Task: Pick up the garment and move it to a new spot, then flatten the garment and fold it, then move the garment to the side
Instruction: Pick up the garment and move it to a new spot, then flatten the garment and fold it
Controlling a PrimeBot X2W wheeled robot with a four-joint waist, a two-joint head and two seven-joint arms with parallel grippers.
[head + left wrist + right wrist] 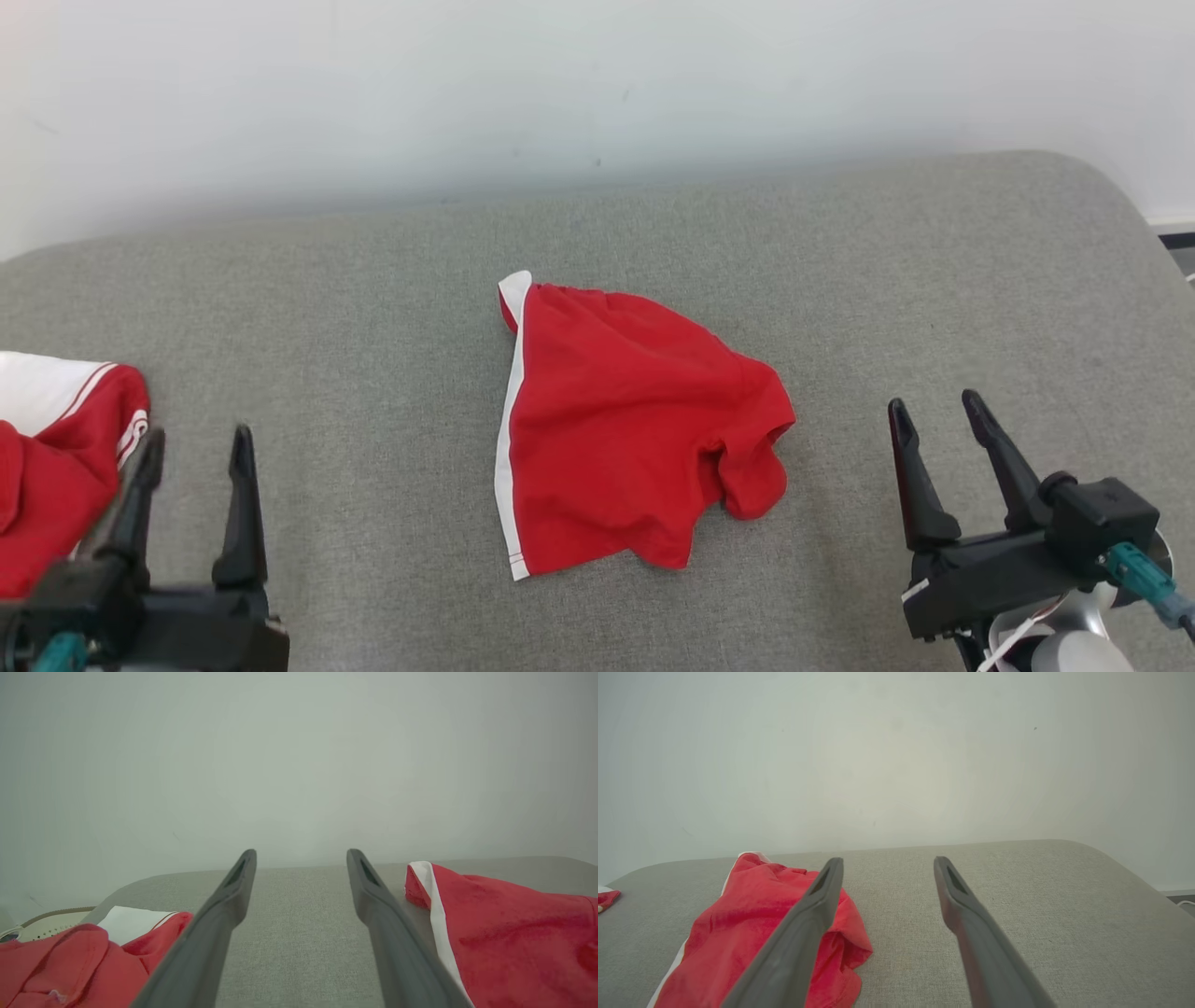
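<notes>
Widely parted fingers (pixel 920 485) on both grippers, holding nothing, with the garment (pixel 625 420) lying between them.
Left gripper (pixel 199 434) and right gripper (pixel 934 399) are raised over the near edge of the grey cushion (pixel 373 308), fingers spread and empty, pointing toward the pale wall (pixel 560 93). The red garment, with a white stripe down its left side, lies crumpled at the cushion's middle, well apart from either gripper, its lower right corner bunched. A second red-and-white cloth (pixel 56 448) lies at the left edge, just beside the left gripper.
</notes>
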